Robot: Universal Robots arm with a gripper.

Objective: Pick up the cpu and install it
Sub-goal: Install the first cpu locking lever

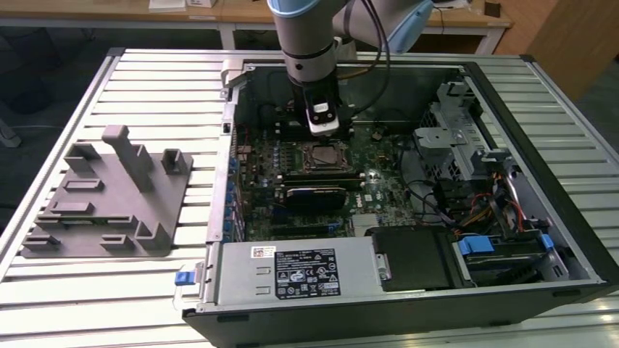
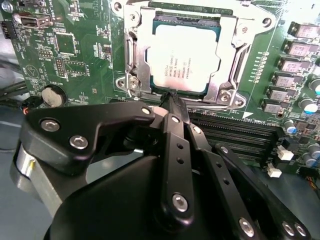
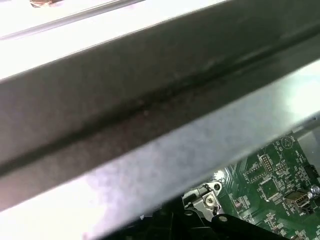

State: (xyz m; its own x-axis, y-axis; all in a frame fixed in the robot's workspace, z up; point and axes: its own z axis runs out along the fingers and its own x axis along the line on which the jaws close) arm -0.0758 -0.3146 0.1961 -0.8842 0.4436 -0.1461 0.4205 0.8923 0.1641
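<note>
The cpu, a square chip with a silver-grey top, lies flat in the metal-framed socket on the green motherboard. In the exterior view the cpu sits inside the open computer case, just in front of my gripper. In the second wrist view my gripper hangs just off the socket's edge. Its black fingers are pressed together to a thin tip, shut with nothing between them and apart from the chip. The first wrist view catches a corner of the socket frame.
A grey plastic fixture tray rests on the slatted table at the exterior view's left. The case wall runs close to the wrist. Memory slots, a power supply, drive cages and cables crowd the case.
</note>
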